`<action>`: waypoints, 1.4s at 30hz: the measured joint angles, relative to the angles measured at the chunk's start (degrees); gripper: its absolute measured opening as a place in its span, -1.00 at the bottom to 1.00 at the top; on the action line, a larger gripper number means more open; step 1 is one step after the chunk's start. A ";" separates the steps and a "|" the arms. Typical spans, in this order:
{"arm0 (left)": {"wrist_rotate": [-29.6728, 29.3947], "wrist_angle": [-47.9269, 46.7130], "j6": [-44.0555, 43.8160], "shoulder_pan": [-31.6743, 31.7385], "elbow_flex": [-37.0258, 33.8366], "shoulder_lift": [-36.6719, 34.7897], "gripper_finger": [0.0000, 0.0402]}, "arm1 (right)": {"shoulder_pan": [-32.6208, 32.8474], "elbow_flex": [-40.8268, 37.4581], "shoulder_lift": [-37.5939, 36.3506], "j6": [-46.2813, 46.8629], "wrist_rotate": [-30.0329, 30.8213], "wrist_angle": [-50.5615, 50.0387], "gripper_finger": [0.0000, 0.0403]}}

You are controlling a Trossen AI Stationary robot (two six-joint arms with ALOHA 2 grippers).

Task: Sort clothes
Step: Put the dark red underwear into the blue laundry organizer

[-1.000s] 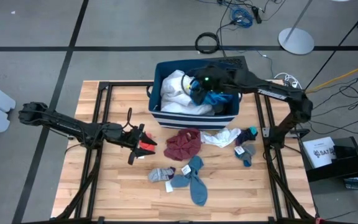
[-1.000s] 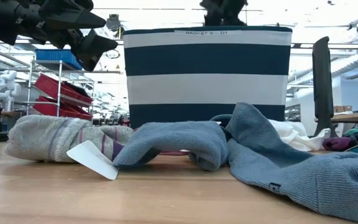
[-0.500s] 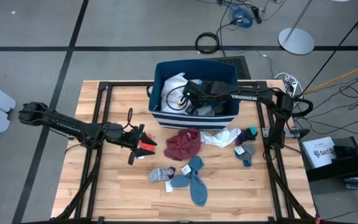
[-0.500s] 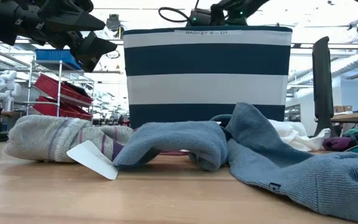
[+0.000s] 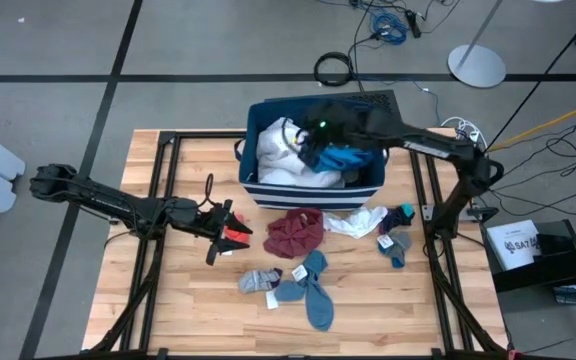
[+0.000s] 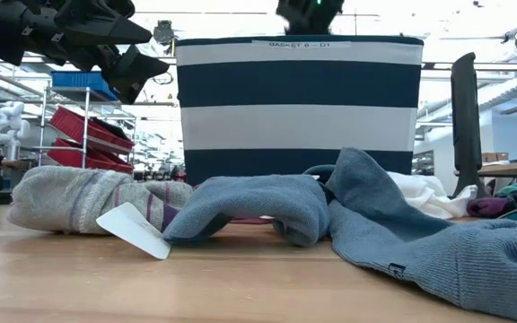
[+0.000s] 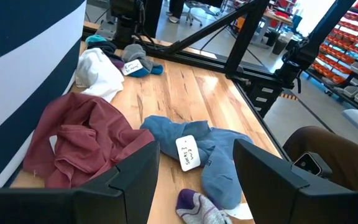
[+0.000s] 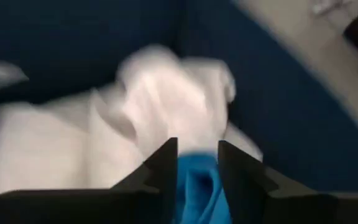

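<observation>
Right tool (image 8: 196, 180) pinching blue garment (image 8: 197, 186), blurred

Right arm stretched in from its own side, elbow bent, wrist tipped down; right gripper (image 8: 197, 171) with fingers (image 8: 163, 168) drawn close, bright blue cloth (image 8: 197, 183) pinched between the jaws. Left arm extended low and nearly straight from its own side, wrist level; left gripper (image 7: 194, 165) with jaws held apart, nothing between them.
</observation>
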 joint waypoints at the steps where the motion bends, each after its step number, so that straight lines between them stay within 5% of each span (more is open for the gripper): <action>1: 0.00 0.02 0.00 0.00 0.00 0.00 0.07 | 0.00 1.70 -0.52 0.00 -0.26 -0.26 -0.46; 8: 0.00 0.04 0.00 0.00 0.00 0.00 0.07 | 4.71 14.41 -1.81 1.27 -4.68 -7.55 -0.13; 16: 0.01 0.06 -0.12 -0.03 0.00 0.00 0.07 | 22.33 16.61 -1.56 4.87 -5.15 -10.14 -0.08; 23: 0.03 0.31 -1.60 -1.04 0.00 0.00 0.07 | 39.62 -2.29 -1.20 13.48 7.66 -0.43 -0.11; 32: -0.11 0.79 -2.64 -2.76 0.00 0.00 0.07 | 47.85 -34.09 -1.23 14.18 7.48 50.81 -0.11; 42: -3.21 0.87 -3.06 -4.31 0.02 0.00 0.07 | 45.98 -39.28 3.18 17.83 9.33 52.74 -0.12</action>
